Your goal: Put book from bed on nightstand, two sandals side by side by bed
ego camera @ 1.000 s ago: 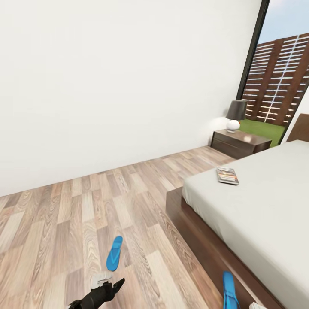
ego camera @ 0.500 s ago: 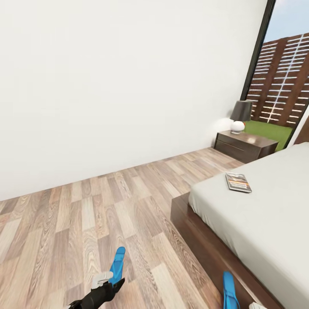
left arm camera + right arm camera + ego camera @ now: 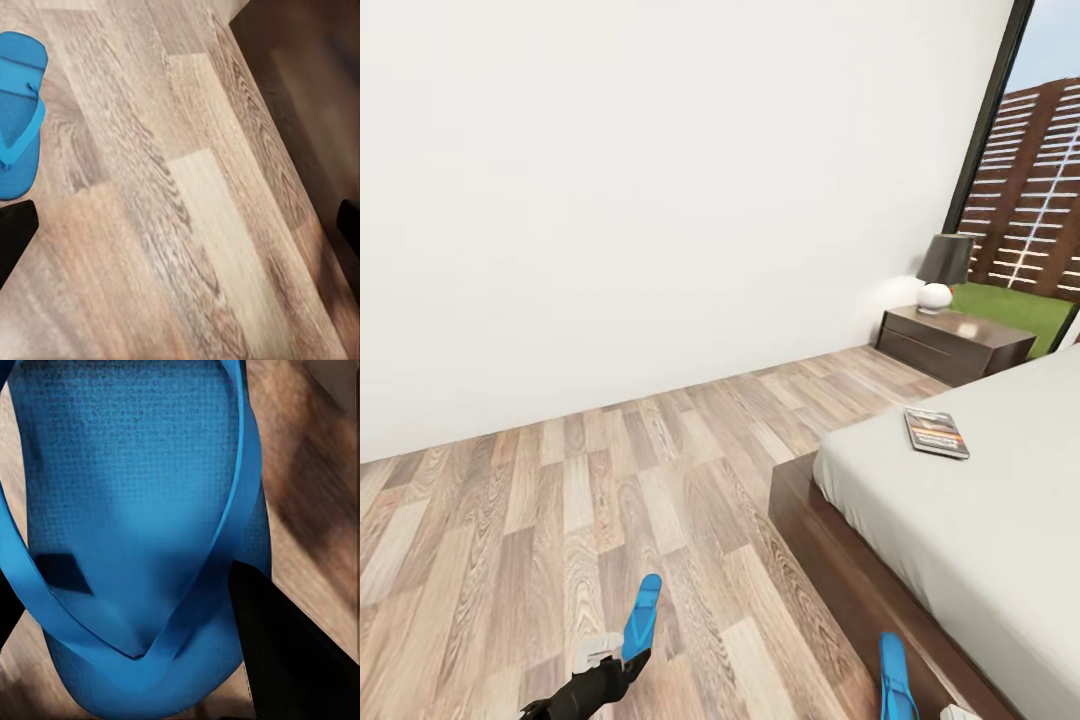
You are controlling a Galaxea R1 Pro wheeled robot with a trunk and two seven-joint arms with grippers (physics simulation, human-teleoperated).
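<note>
While the right gripper [image 3: 127,607] hangs close over one blue sandal [image 3: 135,532] by the bed [image 3: 960,520], apparently to grip it, jaws' spread unclear, the left gripper [image 3: 180,225] gapes empty beside the other sandal [image 3: 19,112], book [image 3: 936,433] untouched on the mattress.

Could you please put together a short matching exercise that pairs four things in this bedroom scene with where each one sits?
Things:
1. book
2. lamp
3. sandal near the left pincer
4. sandal at the bed frame

Places:
A. on the nightstand
B. on the floor right beside the dark bed base
C. on the bed mattress
D. on open floor planks, away from the bed

Pairs: 1-C, 2-A, 3-D, 4-B
</note>
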